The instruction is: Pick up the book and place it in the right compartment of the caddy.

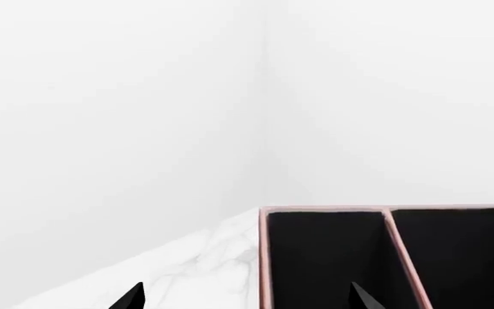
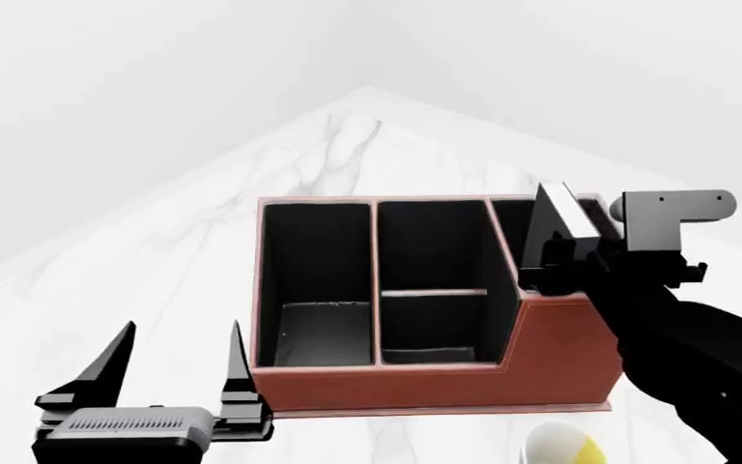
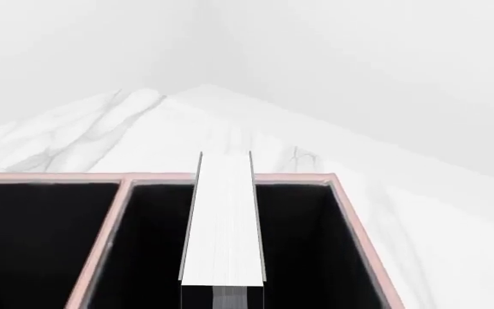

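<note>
book [image 2: 564,224] black-covered, white page edges, clamped in right gripper [image 2: 575,253] above right compartment [image 3: 294,244] of caddy [image 2: 474,377]; visible sections hold nothing; left gripper [image 2: 178,362] spread wide.

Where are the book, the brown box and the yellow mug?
book [image 3: 223,219]: right wrist view, on its white page edges.
brown box [image 2: 448,385]: head view, on its reddish-brown front wall.
yellow mug [image 2: 562,447]: head view, on its rim at the picture's bottom edge.

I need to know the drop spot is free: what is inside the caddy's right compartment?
Black lining only, as far as visible. The book, held by the right gripper, hangs above the right compartment and hides part of its floor.
</note>
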